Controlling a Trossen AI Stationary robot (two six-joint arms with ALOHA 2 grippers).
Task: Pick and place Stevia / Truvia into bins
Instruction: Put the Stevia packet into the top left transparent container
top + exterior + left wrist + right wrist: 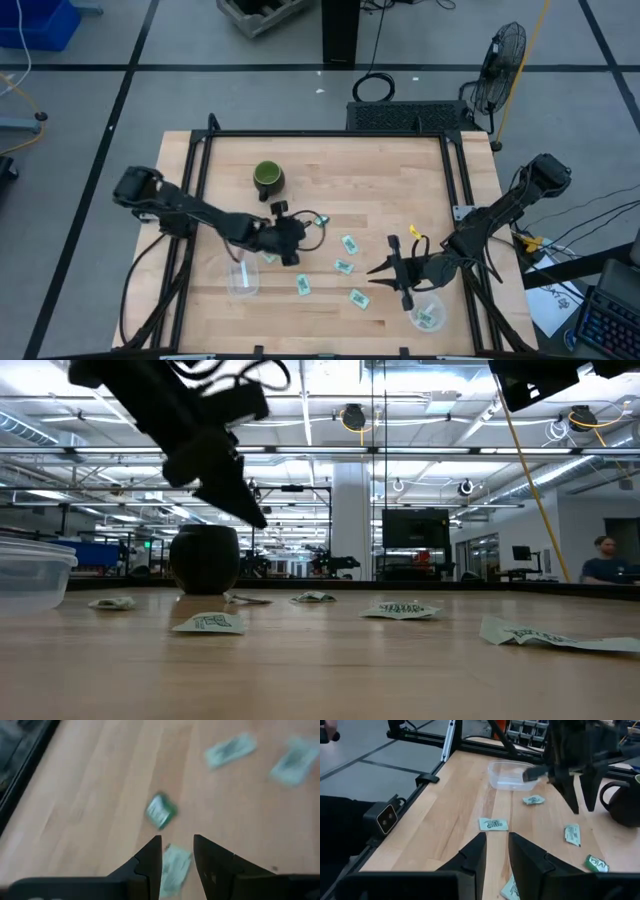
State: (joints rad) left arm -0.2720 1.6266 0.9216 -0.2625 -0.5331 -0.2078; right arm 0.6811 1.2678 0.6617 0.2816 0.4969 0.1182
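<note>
Flat, pale green paper Stevia packets (346, 243) lie scattered mid-table on smooth wood, one inside the clear round right bin (428, 316). The left gripper (292, 246), fingers slightly parted and empty, hangs just beside the left bin (243, 279), a packet (173, 868) beneath its tips. The right gripper (393, 269), also parted and empty, hovers near the front edge.

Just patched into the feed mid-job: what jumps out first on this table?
Pale green Stevia packets lie scattered across the middle of the wooden table, with a dark green mug behind them. The left gripper hangs above the packets near a clear bin on the front left, its fingers slightly apart and empty. The right gripper waits beside the front-right bin, which already holds a packet.
</note>
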